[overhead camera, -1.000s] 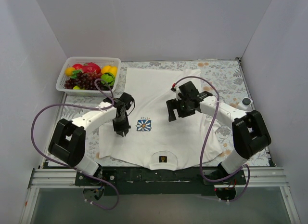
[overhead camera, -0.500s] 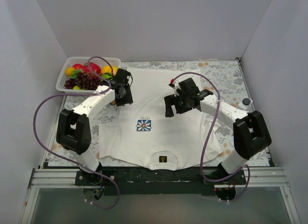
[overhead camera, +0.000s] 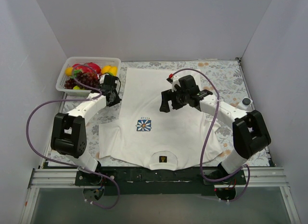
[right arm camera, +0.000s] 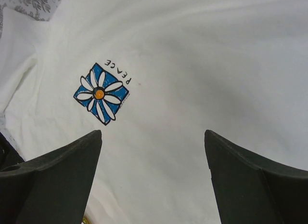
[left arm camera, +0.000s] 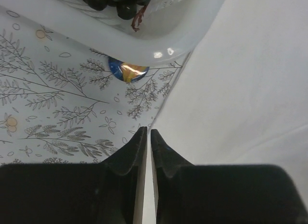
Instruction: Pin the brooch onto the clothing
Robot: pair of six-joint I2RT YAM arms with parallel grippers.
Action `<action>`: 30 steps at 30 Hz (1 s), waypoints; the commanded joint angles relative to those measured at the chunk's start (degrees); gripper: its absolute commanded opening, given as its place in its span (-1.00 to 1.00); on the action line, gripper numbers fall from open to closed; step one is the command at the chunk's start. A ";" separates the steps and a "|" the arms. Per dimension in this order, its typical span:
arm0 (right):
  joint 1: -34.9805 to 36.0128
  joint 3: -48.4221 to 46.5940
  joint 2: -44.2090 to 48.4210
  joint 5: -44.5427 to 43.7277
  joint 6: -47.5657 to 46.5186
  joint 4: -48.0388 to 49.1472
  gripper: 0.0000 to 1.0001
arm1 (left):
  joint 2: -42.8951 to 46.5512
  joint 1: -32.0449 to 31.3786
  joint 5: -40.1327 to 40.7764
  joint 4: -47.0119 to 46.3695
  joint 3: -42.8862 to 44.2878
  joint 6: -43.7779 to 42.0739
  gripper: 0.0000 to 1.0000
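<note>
Floral tablecloth (overhead camera: 221, 72) carries the T-shirt (overhead camera: 159, 132); left fingers (left arm camera: 130, 151) closed near the brooch (left arm camera: 127, 71), right fingers (right arm camera: 72, 156) spread wide.

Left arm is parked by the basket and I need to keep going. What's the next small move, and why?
Probably open the left gripper and ease it forward to what looks like the brooch, a small blue-and-gold round piece lying on the patterned cloth against the basket rim. Its jaws are shut and stop short of it.

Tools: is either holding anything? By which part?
Nothing is held. The left tool is shut and empty at the edge of the T-shirt; the right tool is open above it.
</note>
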State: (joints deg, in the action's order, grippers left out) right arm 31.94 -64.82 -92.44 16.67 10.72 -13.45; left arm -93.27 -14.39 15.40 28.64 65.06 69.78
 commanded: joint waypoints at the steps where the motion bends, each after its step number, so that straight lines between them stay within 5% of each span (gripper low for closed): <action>1: 0.05 -0.14 -1.16 3.55 1.06 6.24 0.88 | 5.38 -0.02 8.42 -7.36 -5.19 3.34 -0.94; 14: 0.75 -3.03 -8.70 10.40 2.46 22.23 0.82 | 7.93 1.65 7.20 -31.79 -19.62 5.54 -1.00; 20: 3.47 -11.28 -17.57 13.65 4.92 28.30 0.57 | 9.07 3.84 3.77 -38.83 -23.21 6.16 -1.00; 23: 4.35 -16.73 -23.37 16.11 9.22 32.60 0.26 | 10.13 5.16 2.97 -40.06 -24.36 6.69 -1.00; 30: 6.55 -34.22 -38.32 21.56 19.68 38.41 -0.90 | 13.47 8.94 -6.07 -44.11 -28.75 5.81 -1.00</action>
State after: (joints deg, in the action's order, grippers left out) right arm 37.32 -89.76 -124.60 33.71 22.87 17.72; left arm -83.57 -7.44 15.31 -11.03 38.13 76.38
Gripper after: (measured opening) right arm 0.192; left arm 0.009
